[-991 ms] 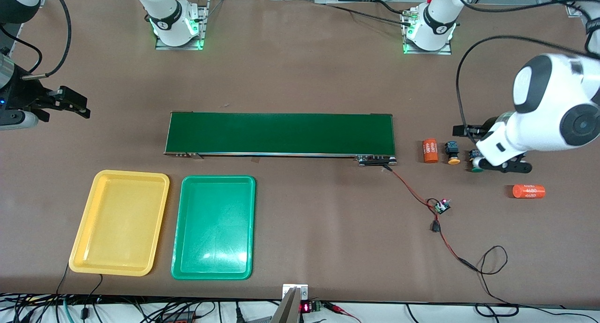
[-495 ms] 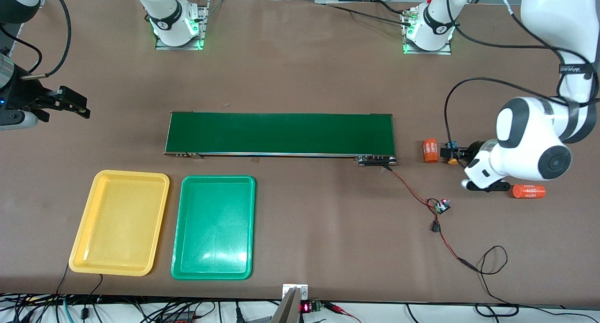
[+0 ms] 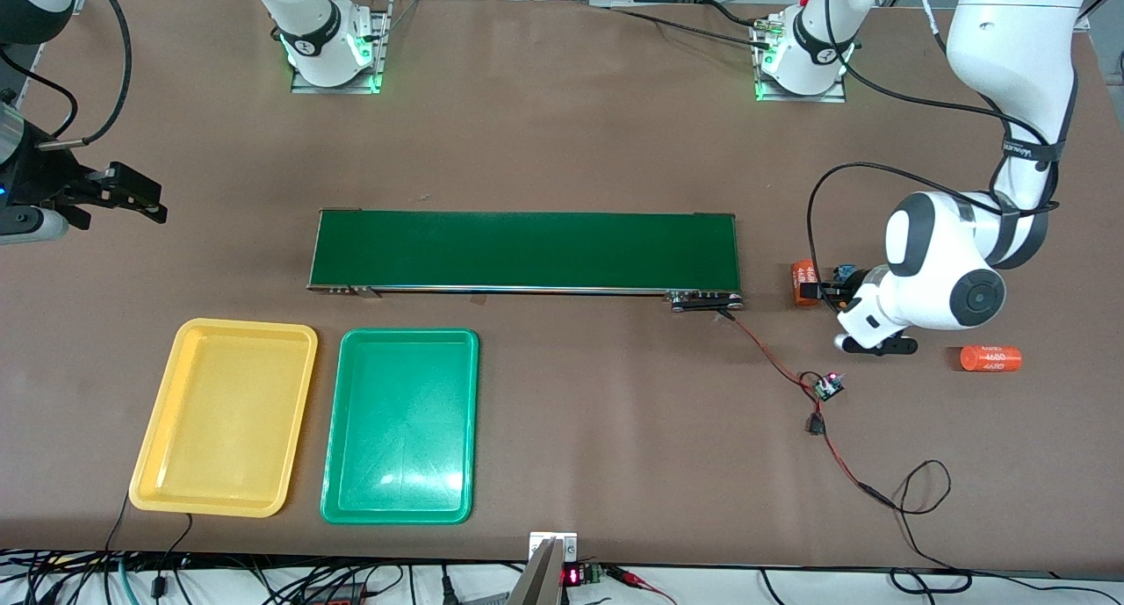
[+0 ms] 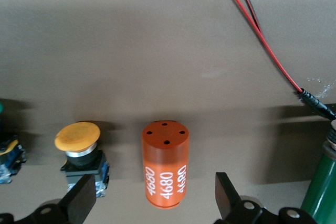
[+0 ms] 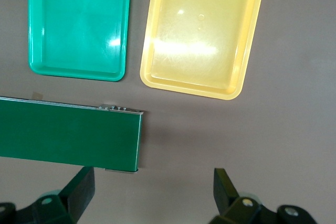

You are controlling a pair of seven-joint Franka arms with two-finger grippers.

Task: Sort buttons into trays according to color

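The left gripper point(image 4: 152, 200) hung open low over the worktop point(image 3: 562, 131), its fingers point(image 4: 81, 198) straddling an orange cylinder point(image 4: 165, 165), with a yellow-capped button point(image 4: 79, 145) just beside it. The right gripper point(image 5: 152, 192) waited open above the worktop's other end. The yellow tray point(image 3: 225, 414) and green tray point(image 3: 400, 425) lay empty, side by side, nearer the camera than the conveyor belt point(image 3: 525, 250).

Place: a robotics lab.
Signs: bench-bolted arm bases point(image 3: 332, 56), small conveyor belt point(image 3: 525, 250), loose wiring point(image 3: 843, 464).
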